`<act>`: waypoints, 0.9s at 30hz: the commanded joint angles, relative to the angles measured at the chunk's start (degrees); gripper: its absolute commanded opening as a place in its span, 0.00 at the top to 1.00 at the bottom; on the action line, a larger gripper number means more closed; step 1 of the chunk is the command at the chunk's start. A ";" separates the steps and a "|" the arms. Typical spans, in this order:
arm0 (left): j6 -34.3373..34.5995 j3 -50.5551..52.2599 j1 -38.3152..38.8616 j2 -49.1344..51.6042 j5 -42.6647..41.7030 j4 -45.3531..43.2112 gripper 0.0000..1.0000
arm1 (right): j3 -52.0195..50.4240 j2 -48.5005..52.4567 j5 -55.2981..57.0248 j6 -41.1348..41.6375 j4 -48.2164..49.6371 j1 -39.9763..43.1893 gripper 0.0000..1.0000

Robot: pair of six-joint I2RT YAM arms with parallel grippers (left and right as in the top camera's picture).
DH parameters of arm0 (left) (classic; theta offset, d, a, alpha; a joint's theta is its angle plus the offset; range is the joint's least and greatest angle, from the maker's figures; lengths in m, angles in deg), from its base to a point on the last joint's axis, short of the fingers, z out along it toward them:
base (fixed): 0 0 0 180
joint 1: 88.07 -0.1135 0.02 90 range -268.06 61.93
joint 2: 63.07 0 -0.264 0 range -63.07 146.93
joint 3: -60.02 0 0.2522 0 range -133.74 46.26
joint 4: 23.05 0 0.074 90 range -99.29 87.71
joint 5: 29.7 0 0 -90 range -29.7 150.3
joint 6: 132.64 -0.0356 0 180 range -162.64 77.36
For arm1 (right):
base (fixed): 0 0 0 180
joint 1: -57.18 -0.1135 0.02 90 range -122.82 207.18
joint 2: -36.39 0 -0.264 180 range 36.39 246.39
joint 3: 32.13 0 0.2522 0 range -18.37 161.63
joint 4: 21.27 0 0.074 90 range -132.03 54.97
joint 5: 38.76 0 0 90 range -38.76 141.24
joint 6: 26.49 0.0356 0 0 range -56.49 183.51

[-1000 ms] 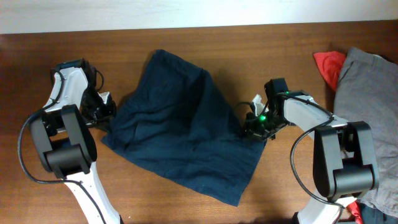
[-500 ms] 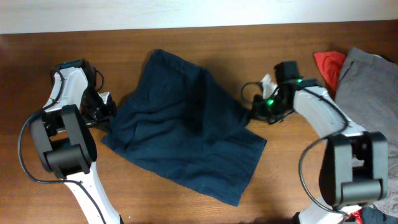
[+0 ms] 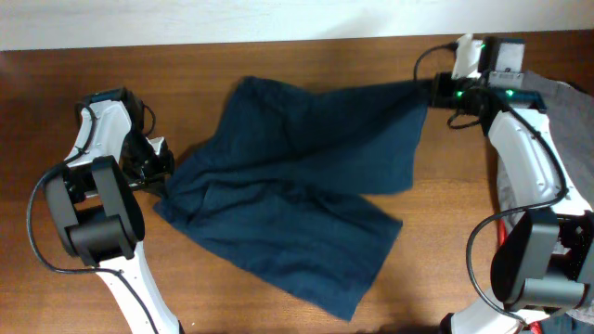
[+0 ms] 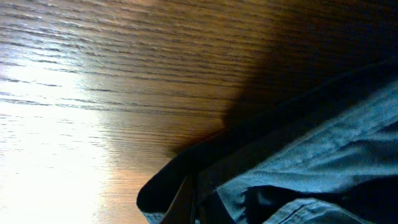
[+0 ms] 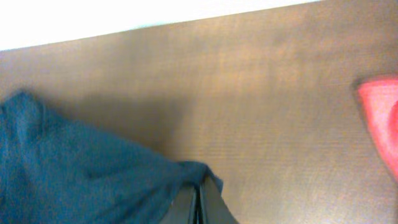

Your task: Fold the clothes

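The dark navy shorts [image 3: 288, 195] lie spread on the wooden table. My right gripper [image 3: 436, 90] is shut on one corner of the shorts and holds it lifted at the far right, so the cloth stretches toward it. The right wrist view shows the pinched corner [image 5: 193, 174] at the closed fingertips [image 5: 198, 205]. My left gripper [image 3: 160, 172] is shut on the shorts' left edge, low at the table. The left wrist view shows that edge [image 4: 205, 180] bunched around the closed fingers [image 4: 186, 202].
A grey garment [image 3: 561, 167] lies at the right edge of the table, partly behind my right arm. A red cloth [image 5: 379, 109] shows at the right of the right wrist view. A white wall runs along the table's far edge.
My right gripper has lifted its corner of the shorts and carried it up and to the far right, unfolding and stretching the cloth. My left gripper has stayed in place.
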 commanded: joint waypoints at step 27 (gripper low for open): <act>-27.36 -16.52 9.77 2.12 -16.79 -4.87 0.73 | 1.68 -10.97 -7.80 6.10 -40.89 0.28 0.44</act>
